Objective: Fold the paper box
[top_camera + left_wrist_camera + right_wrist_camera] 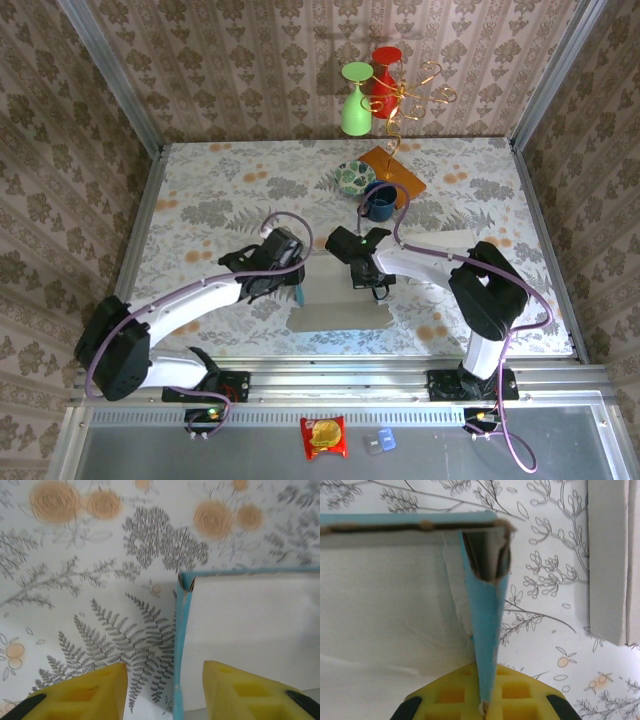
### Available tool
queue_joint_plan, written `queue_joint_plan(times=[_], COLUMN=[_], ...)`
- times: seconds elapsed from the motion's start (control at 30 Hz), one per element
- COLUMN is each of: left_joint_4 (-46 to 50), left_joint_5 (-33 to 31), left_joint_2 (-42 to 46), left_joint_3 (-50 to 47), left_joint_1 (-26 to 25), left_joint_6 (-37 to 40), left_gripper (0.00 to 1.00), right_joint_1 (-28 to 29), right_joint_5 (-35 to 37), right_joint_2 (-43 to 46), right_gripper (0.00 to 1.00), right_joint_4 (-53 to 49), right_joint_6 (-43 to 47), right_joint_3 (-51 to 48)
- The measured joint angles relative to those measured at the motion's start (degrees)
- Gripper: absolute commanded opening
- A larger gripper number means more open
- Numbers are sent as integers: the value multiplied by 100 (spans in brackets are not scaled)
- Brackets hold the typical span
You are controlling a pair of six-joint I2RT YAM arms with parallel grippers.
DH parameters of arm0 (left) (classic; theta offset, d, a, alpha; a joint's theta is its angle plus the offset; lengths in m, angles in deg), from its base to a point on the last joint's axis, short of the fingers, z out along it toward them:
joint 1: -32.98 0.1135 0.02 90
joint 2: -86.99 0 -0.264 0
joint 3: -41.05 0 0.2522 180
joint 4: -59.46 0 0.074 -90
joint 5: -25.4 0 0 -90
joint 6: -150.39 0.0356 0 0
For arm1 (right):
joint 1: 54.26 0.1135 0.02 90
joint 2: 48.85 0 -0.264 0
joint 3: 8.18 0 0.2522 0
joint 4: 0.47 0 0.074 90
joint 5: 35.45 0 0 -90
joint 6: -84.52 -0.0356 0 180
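Observation:
The paper box [340, 305] lies near the table's front edge, pale inside with light blue walls. My left gripper [291, 281] is at its left side. In the left wrist view that gripper [165, 692] is open, and the box's blue left wall [180, 645] stands upright between the yellow fingers [95, 695], closer to the right one and touching neither. My right gripper [376, 287] is at the box's right side. In the right wrist view it [487, 707] is shut on the raised blue right wall [487, 630], short of the corner where that wall meets the far wall [405, 522].
At the back of the table stand a blue mug [380, 203], a patterned plate [352, 178], an orange board [394, 170] and a gold wire stand [415, 95] hung with green and red glasses. A pale grey strip [607, 560] lies right of the box.

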Motion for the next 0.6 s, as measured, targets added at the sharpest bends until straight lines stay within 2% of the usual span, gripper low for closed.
queue_joint_plan(times=[0.33,0.5,0.6], left_joint_4=[291,608,752], left_joint_5=[597,946,1182], left_joint_2=[667,973,1169], left_joint_3=[645,640,424], left_joint_1=[1064,1655,1845], left_joint_6=[-22,-20,-22], left_gripper=[43,39,36], right_joint_1=[-625,-1156,-1346], right_joint_5=[-938,-1777,-2288], right_joint_2=[4,317,553], right_gripper=[0,0,0], right_joint_4=[-291,-76,192], right_joint_6=[-863,-1875,-2719], right_joint_3=[-20,-533,-883])
